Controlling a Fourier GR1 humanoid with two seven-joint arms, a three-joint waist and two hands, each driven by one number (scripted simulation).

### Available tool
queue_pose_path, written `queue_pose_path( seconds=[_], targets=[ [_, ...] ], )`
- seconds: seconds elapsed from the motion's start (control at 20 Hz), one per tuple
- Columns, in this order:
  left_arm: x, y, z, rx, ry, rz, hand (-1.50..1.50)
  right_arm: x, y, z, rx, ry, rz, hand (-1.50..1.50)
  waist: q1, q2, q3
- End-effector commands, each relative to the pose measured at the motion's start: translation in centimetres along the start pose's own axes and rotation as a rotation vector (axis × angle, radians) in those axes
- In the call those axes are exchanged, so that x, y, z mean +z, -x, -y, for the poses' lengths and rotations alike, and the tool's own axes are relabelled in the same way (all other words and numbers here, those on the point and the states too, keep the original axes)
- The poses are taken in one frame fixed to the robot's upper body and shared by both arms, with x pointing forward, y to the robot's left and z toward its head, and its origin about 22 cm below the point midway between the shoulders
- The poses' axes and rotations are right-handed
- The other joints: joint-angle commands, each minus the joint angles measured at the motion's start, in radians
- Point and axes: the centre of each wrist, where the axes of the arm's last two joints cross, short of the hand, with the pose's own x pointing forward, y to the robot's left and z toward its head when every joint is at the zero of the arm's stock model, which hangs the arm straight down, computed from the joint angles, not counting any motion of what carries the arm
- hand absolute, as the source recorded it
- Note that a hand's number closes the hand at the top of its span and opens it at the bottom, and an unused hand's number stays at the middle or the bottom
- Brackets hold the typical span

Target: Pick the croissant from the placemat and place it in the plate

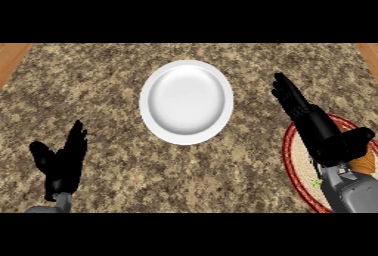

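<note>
head view: right robot hand (314, 125), fingers straight, hides most of croissant (363, 162) on placemat (295, 165).

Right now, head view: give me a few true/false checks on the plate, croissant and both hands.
1. The plate holds the croissant. False: nothing lies on it.
2. The croissant is on the placemat, at the view's right edge. True.
3. The right hand is above the placemat, fingers straight. True.
4. The left hand grips the plate. False: it rests open at lower left, apart from the plate.
</note>
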Motion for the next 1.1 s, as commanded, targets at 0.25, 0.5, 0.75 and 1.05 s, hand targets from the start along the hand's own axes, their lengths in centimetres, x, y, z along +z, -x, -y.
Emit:
queue_pose_path(
  seconds=[0.25,0.5,0.75,1.05],
  targets=[
    [-1.3,-14.2,1.4,-0.212,0.247,0.587,0.00,-2.9,1.6,-0.4,0.200,-0.177,0.061,1.50,-0.019,-0.005,0.003],
    [-1.4,-13.8,0.8,-0.196,0.301,0.539,0.00,0.4,7.3,3.9,0.792,0.141,-0.198,1.50,-0.037,-0.005,0.001],
    [-1.3,-12.7,0.9,-0.193,0.289,0.531,0.00,3.6,12.6,1.0,0.515,0.332,-0.006,-1.50,-0.050,-0.010,0.002],
    [-0.6,-15.7,0.9,-0.210,0.301,0.535,0.00,2.0,8.4,4.7,0.556,0.354,0.134,-1.50,-0.049,-0.016,-0.001]
  ],
)
